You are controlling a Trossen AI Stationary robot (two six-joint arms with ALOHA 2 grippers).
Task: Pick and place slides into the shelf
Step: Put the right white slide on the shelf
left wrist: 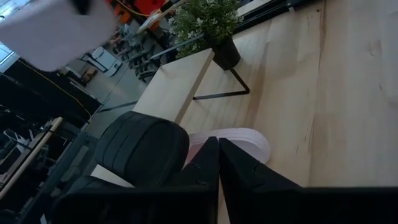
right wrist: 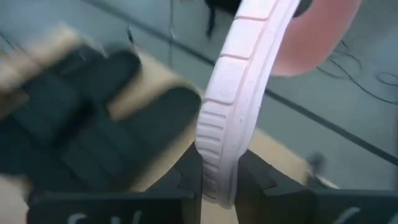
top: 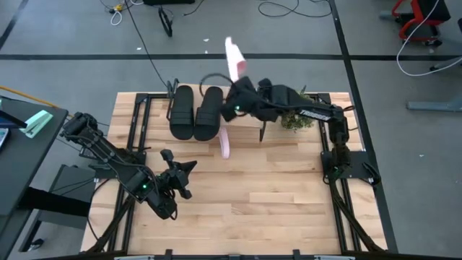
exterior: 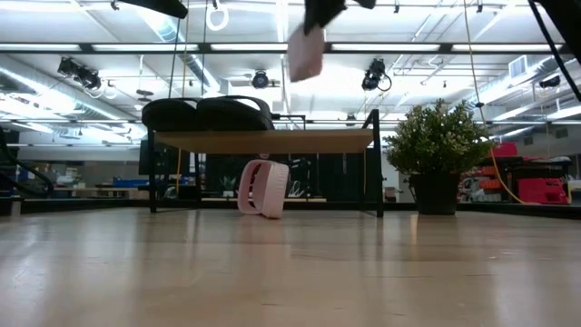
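Above the shelf [top: 238, 119], the right end effector [right wrist: 219, 180] is clamped on the sole edge of a pink slide [top: 235, 58], held in the air over the board. Two black slides [top: 195, 112] lie side by side on the shelf's left portion. A second pink slide [exterior: 263, 188] stands on edge on the table [top: 274, 209] beneath the shelf front. A potted plant [top: 294, 119] sits just beside the shelf's right end. The left end effector [top: 184, 170] waits over the table's left half, fingers together and empty.

Two black slides [exterior: 207, 113] atop shelf [exterior: 263, 141]; pink slide [exterior: 263, 189] beneath; another [exterior: 306, 52] aloft.
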